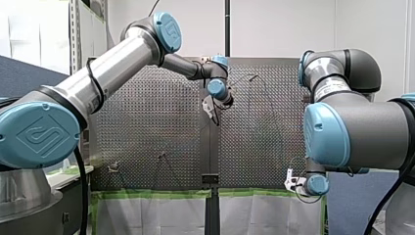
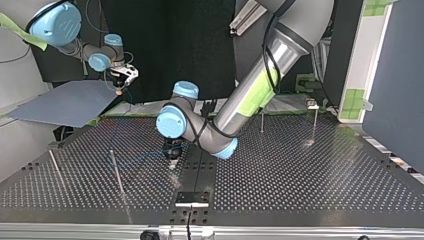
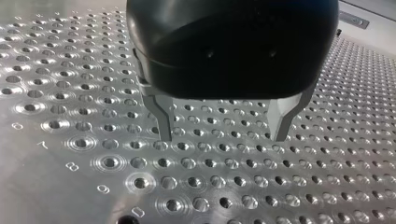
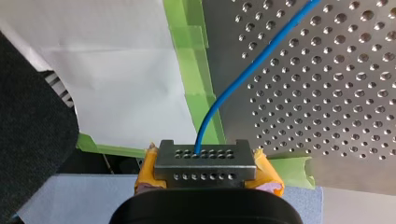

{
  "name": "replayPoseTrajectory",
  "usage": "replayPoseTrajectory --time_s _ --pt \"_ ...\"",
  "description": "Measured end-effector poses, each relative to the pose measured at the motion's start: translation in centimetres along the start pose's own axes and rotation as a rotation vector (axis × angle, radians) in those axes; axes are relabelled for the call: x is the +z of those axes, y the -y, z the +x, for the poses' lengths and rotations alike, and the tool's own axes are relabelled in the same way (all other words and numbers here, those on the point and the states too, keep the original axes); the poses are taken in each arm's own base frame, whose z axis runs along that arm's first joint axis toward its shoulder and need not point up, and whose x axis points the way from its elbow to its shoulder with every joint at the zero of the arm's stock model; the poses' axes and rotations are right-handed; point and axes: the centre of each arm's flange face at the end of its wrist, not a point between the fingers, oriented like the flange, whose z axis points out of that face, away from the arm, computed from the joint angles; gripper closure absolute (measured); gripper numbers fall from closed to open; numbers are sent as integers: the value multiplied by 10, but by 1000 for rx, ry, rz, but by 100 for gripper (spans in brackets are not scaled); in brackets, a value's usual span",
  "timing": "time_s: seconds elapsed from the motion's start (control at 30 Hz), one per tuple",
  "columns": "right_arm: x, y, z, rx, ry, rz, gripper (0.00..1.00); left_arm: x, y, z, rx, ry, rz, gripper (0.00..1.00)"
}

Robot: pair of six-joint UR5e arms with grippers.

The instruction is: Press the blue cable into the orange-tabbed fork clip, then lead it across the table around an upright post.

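End of the blue cable (image 4: 243,79) tight inside my right gripper (image 4: 204,158)

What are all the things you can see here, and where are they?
blue cable: one, blue, from my right gripper over the table's corner.
upright posts: four, metal, two at the top view's left, two further back at its right.
table: one, silvery, perforated.
green tape: strips, green, along the table's edge.
white sheets: some, white, hanging below the green tape.
grey board: one, blue-grey, beside the table, top view's left.
black bracket: one, black, middle of front view's near edge.
left gripper: one, black, metal fingers, open, empty, low over the table.
right gripper: one, yellow pads, shut on the blue cable, off the table's corner.
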Motion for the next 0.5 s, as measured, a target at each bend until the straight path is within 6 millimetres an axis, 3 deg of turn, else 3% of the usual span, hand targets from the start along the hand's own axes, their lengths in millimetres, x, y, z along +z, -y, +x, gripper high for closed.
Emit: replayPoseTrajectory --time_s 0.5 --pt "3 -3 3 -21 5 -8 100 -15 8 14 75 -73 -15 0"
